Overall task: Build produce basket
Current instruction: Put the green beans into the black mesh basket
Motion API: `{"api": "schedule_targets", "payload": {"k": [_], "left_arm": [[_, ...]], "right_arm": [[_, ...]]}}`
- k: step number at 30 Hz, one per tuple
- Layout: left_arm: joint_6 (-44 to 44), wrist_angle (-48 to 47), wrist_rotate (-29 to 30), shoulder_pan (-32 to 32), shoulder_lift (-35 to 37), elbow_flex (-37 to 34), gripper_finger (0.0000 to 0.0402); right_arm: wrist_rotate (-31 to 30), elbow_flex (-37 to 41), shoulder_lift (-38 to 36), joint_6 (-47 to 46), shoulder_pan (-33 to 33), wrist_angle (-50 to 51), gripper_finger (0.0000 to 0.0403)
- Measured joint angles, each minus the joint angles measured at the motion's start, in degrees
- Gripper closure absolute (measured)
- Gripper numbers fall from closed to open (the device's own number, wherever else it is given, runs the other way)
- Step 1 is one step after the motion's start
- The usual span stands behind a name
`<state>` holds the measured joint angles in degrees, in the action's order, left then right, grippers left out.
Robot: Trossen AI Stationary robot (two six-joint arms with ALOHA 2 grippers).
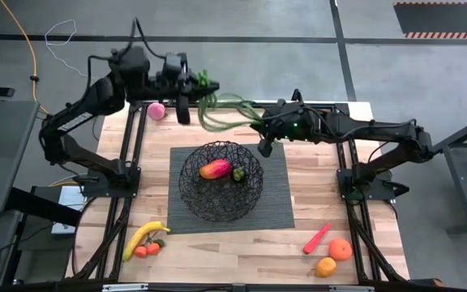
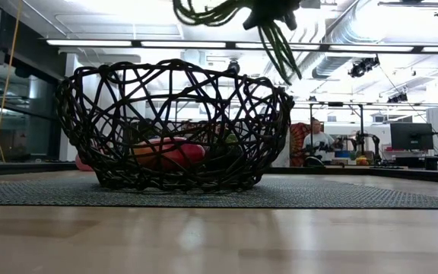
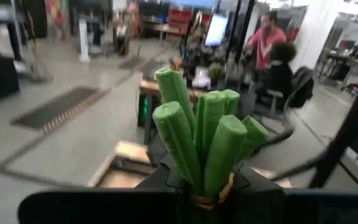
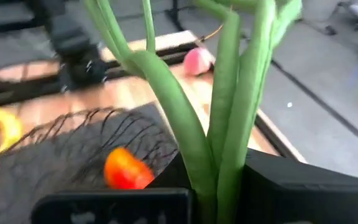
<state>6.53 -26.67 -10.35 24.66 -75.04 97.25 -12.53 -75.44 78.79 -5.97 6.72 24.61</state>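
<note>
Long green beans held in the air past the far rim of the basket, pinched at both ends: left gripper closed on one end, right gripper clamped on the other. Mango and a dark green piece already inside. Best to free the left end first, then swing over the middle and lower the beans before letting go, clear of the wire rim.

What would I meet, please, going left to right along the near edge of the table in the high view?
Banana → small tomatoes → red chili → two oranges, the paler one slightly left of the deeper orange one.
</note>
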Motion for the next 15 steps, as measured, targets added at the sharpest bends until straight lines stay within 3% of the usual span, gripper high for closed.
{"api": "schedule_targets", "payload": {"k": [10,15], "left_arm": [[11.7,7.7,3.7,-7.4,10.0,-23.1,0.0385],[17.6,11.8,3.8,-12.2,11.5,-32.0,0.0385]], "right_arm": [[7.2,-7.4,7.3,0.0,-7.6,12.3,0.0401],[11.0,-11.4,11.0,-1.7,-9.9,10.1,0.0401]]}}
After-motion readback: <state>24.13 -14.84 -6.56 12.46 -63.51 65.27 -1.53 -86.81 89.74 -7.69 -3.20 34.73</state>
